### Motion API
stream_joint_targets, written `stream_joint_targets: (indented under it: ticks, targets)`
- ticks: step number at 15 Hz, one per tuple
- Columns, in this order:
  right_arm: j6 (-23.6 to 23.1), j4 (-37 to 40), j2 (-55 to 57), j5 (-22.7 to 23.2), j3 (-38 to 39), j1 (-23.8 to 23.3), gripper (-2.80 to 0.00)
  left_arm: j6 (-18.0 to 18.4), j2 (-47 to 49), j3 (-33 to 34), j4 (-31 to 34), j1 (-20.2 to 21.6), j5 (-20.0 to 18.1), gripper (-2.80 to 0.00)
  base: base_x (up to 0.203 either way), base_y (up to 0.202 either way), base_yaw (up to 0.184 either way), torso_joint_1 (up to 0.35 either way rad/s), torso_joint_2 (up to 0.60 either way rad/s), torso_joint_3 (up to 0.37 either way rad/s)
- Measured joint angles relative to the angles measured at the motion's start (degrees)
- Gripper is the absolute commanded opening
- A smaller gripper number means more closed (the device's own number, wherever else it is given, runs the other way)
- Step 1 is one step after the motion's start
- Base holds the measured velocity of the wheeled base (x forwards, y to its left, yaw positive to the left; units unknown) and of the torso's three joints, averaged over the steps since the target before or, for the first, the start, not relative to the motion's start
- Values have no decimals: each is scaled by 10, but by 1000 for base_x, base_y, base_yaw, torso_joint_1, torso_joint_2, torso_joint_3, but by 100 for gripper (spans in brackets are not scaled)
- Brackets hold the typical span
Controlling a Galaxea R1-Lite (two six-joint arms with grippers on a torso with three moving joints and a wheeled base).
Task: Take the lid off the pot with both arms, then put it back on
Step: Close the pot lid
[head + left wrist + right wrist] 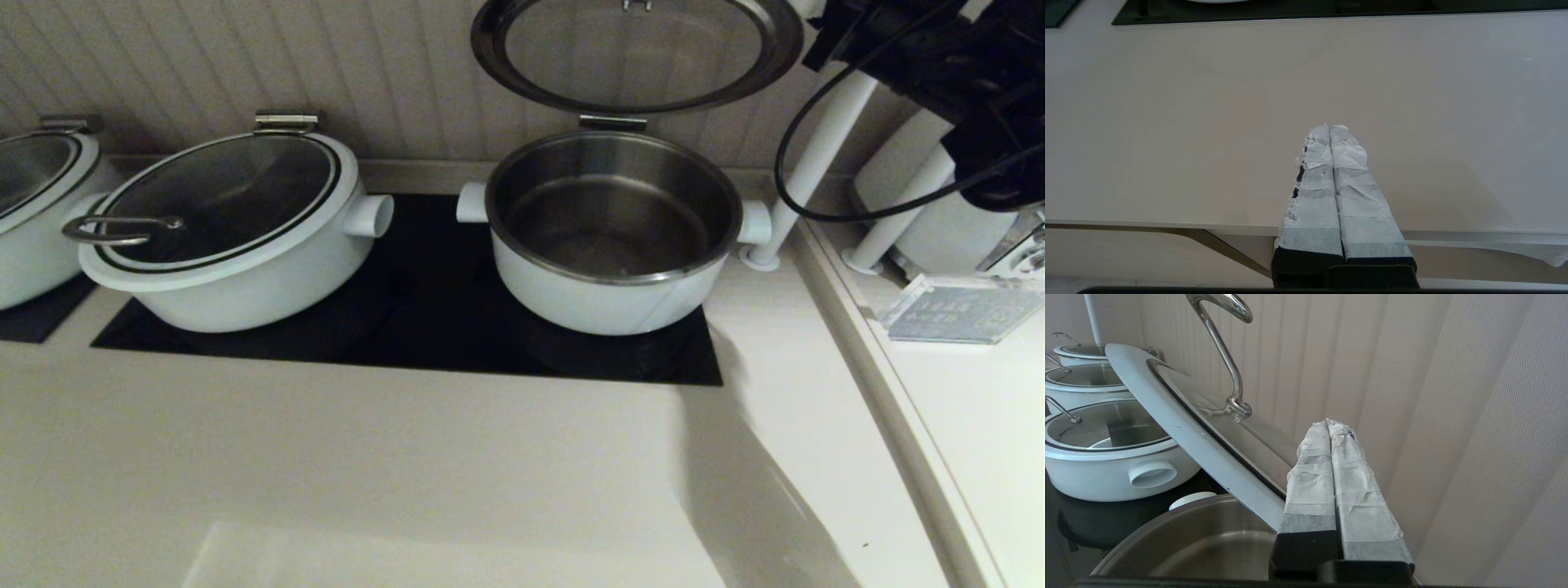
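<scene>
The pot [588,306] stands on the right of the black cooktop, open, with its steel inside bare. Its lid [490,49] is swung up on the back hinge [612,122] and leans towards the wall. In the right wrist view the lid's white rim [1180,428] and steel bar handle [1224,359] tilt above the pot [1208,539]. My right gripper [1329,422] is shut and empty, between the raised lid and the wall, close beside the rim. Its arm [963,73] shows at the upper right. My left gripper [1329,127] is shut and empty over the bare countertop [1167,122].
A wider white pot with its lid shut [229,237] stands on the cooktop's [424,327] left; another pot [33,212] at the far left. White posts [816,155] and a clear sign [963,310] stand at the right. The ribbed wall is close behind.
</scene>
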Motion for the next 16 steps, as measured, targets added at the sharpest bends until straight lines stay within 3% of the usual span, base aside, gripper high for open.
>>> stream_joint_targets:
  ticks: [16]
  targets:
    - [2, 11, 25, 0, -28, -3, -280, 0, 0, 0, 0, 0, 0, -280, 0, 0, 0, 0, 0, 0]
